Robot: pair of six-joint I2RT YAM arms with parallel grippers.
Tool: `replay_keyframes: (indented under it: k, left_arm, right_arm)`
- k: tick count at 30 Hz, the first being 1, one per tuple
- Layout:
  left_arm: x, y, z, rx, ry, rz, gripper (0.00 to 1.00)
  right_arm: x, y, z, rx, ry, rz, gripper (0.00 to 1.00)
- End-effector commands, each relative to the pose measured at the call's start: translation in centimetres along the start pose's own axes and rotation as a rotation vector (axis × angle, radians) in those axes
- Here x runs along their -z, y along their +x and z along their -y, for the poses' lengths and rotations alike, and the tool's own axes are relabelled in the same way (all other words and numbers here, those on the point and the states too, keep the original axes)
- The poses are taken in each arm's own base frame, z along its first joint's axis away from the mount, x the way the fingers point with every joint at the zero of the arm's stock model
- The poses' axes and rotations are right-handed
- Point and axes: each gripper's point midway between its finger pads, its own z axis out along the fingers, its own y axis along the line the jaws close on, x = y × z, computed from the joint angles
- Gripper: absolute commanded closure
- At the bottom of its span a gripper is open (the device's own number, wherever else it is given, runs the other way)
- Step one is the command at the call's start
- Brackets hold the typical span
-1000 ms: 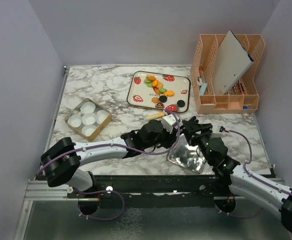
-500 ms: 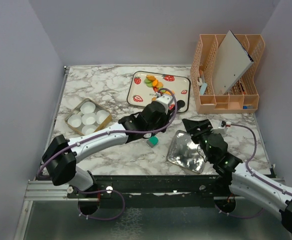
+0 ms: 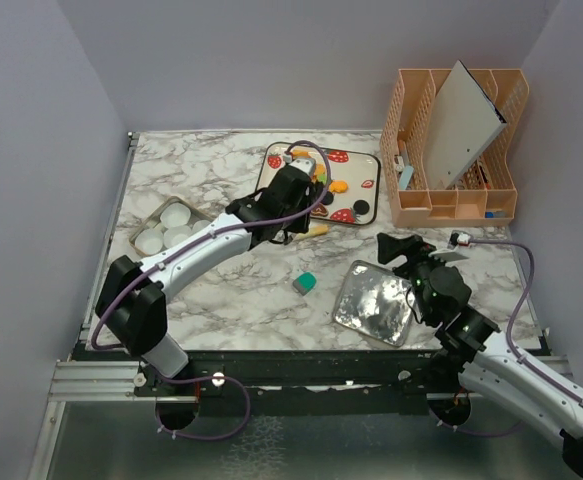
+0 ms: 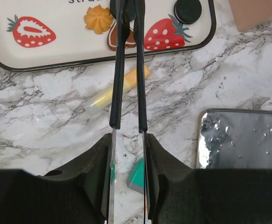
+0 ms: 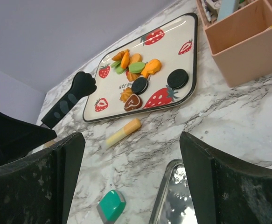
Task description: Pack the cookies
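The left gripper (image 4: 129, 14) reaches over the strawberry-print tray (image 4: 56, 51) with thin black-tipped tongs held narrowly apart. The tips run out of frame, so I cannot tell whether they grip anything. The right gripper (image 5: 132, 140) gapes wide and holds nothing. The cookies (image 5: 135, 65) lie on the tray: orange and green ones heaped, two black rounds, a brown heart.

Bright, even light from above; soft, short shadows. Glare blotches on the silver tin (image 3: 373, 303). Fingers of the right gripper (image 5: 131, 149) loom dark and slightly soft up close; the rest is crisp.
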Motion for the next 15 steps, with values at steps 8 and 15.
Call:
replay_keyframes:
  k: [8,15]
  left_arm:
    - [-2.4,-0.8,-0.5,-0.069,-0.065,-0.058,0.58]
    - [-4.6,-0.2,-0.8,-0.091,-0.093,-0.1,0.54]
  right_arm:
    - [-0.2,0.1,2.9,0.205,0.083,0.035,0.1]
    - [-0.2,0.3,4.1,0.207,0.132,0.051,0.1]
